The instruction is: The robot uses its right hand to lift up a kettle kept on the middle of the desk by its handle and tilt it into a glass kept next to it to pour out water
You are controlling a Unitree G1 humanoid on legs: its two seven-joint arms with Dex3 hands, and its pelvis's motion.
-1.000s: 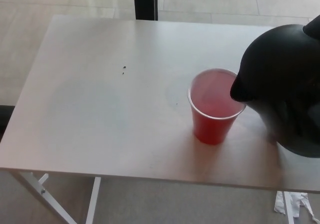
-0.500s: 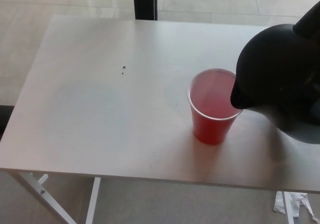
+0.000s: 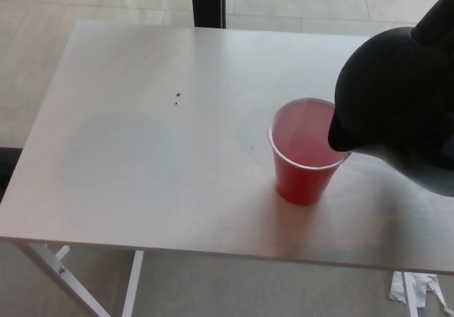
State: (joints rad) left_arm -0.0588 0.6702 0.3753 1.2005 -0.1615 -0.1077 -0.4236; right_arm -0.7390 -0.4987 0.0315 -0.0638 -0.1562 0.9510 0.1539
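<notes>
Round black kettle [image 3: 397, 108] is up off the white desk [image 3: 142, 154], tipped, its spout over the rim of the red plastic cup [image 3: 306, 154]. The right hand's grip is out of frame: cannot tell.

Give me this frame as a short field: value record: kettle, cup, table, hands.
kettle: black kettle, at picture right, lifted off the table, spout over the cup's right rim
cup: red cup, upright on the table, translucent inside; liquid level not readable
pour stream: none visible
table: white table, two small dark specks left of centre
right hand: not clearly visible; dark shape at top right edge unclear
left hand: not in view
</notes>
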